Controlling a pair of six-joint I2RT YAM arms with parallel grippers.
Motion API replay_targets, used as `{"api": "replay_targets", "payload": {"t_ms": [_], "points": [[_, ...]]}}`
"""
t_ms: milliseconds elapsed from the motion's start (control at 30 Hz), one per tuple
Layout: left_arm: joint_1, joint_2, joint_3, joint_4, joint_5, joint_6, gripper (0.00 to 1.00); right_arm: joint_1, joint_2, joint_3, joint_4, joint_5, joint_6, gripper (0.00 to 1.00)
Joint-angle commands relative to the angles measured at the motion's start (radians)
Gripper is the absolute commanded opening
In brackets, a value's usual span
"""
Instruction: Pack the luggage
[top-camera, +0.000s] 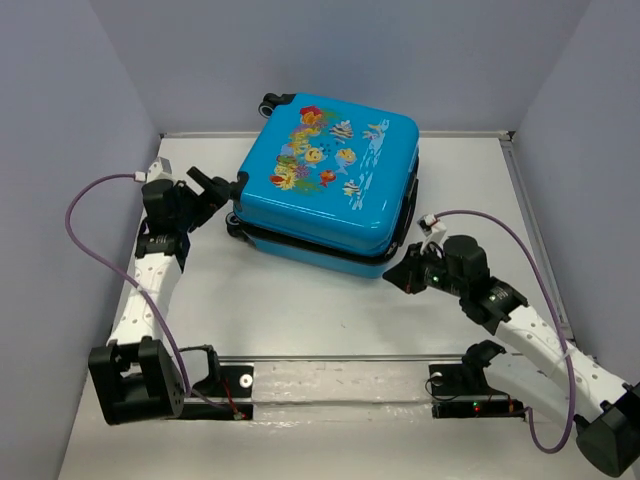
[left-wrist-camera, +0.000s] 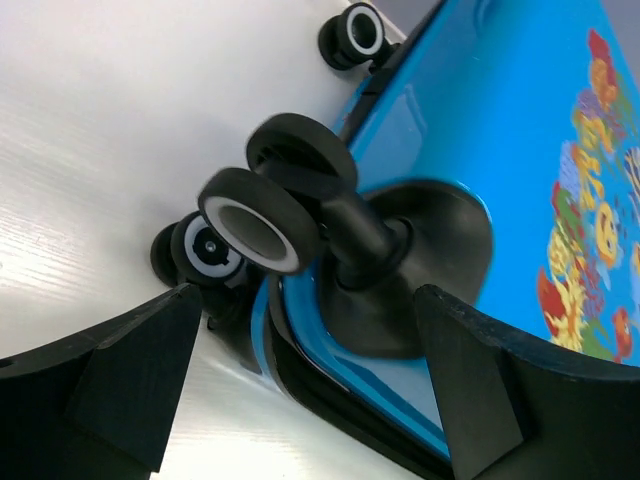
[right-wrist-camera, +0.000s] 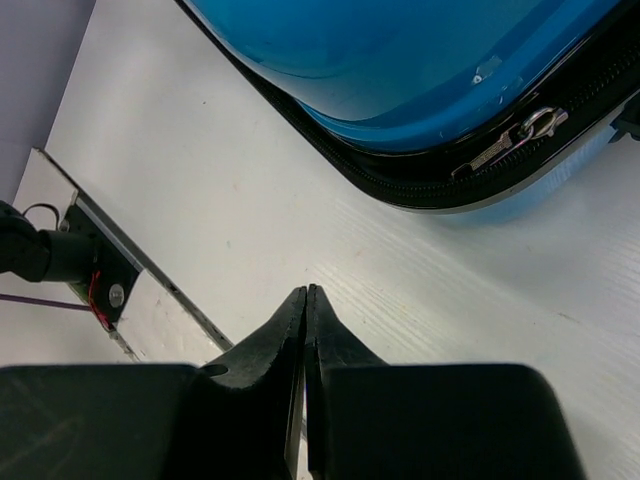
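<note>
The luggage (top-camera: 330, 180), a bright-blue hard-shell suitcase with a fish and coral print, lies flat and closed on the white table. My left gripper (top-camera: 222, 186) is open at its left corner, its fingers (left-wrist-camera: 130, 375) on either side of a black-and-white wheel (left-wrist-camera: 262, 222) without touching it. My right gripper (top-camera: 398, 274) is shut and empty, just off the suitcase's front right corner. In the right wrist view its fingertips (right-wrist-camera: 307, 292) meet above the table, with the silver zipper pull (right-wrist-camera: 512, 138) on the black zipper trim a little beyond.
Grey walls enclose the table on the left, back and right. A metal rail (top-camera: 340, 375) with the arm bases runs along the near edge. Purple cables (top-camera: 80, 230) loop beside each arm. Another wheel (top-camera: 270, 104) sticks out at the suitcase's back corner.
</note>
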Motion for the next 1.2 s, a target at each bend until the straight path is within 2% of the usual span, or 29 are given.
{"api": "replay_targets", "payload": {"t_ms": [0, 100, 200, 700, 767, 833, 867, 933, 1000, 1100, 1167], "points": [[0.016, 0.073, 0.060, 0.131, 0.083, -0.063, 0.99, 0.004, -0.011, -0.006, 0.016, -0.004, -0.016, 0.13], [0.016, 0.128, 0.053, 0.211, 0.074, -0.121, 0.99, 0.004, -0.008, -0.007, 0.017, -0.001, -0.017, 0.28], [0.016, 0.171, 0.036, 0.289, 0.063, -0.186, 0.99, 0.004, -0.011, -0.009, 0.022, -0.010, -0.013, 0.33], [0.014, 0.327, 0.089, 0.447, 0.048, -0.399, 0.98, 0.004, -0.041, -0.030, 0.034, -0.021, 0.006, 0.34], [0.016, 0.340, 0.095, 0.463, 0.040, -0.407, 0.93, 0.004, -0.047, -0.032, 0.032, -0.016, 0.009, 0.36], [0.014, 0.343, 0.091, 0.486, 0.037, -0.422, 0.73, 0.004, -0.054, -0.035, 0.032, -0.001, 0.019, 0.44], [0.014, 0.341, 0.088, 0.490, 0.037, -0.427, 0.61, 0.004, -0.055, -0.036, 0.032, 0.008, 0.027, 0.48], [0.014, 0.331, 0.094, 0.503, 0.048, -0.430, 0.22, 0.004, -0.060, -0.035, 0.032, 0.044, 0.043, 0.66], [0.014, 0.318, 0.100, 0.503, 0.057, -0.428, 0.06, 0.004, -0.061, -0.032, 0.029, 0.067, 0.050, 0.70], [0.011, 0.280, 0.121, 0.497, 0.083, -0.430, 0.06, 0.004, -0.078, -0.021, -0.004, 0.186, 0.088, 0.74], [0.007, 0.245, 0.155, 0.463, 0.102, -0.430, 0.06, 0.004, -0.119, -0.020, -0.050, 0.335, 0.143, 0.68]]}}
